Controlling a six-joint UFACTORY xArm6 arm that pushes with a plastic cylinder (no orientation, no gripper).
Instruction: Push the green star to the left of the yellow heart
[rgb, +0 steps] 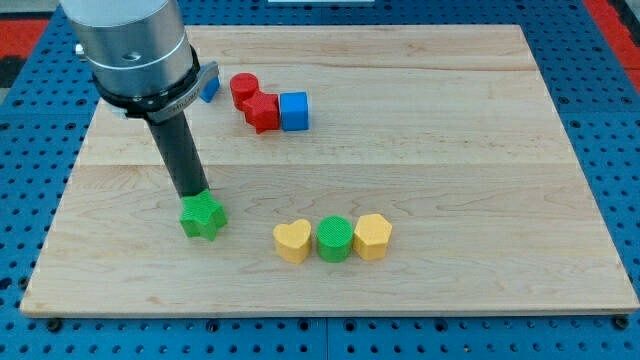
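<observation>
On the pale wooden board you see my tip touching the green star block at its top-left edge; no pincer exists. Your star sits well left of the yellow heart block.

Open board lies between the green star and the yellow heart; green cylinder crowds the heart's right.
</observation>
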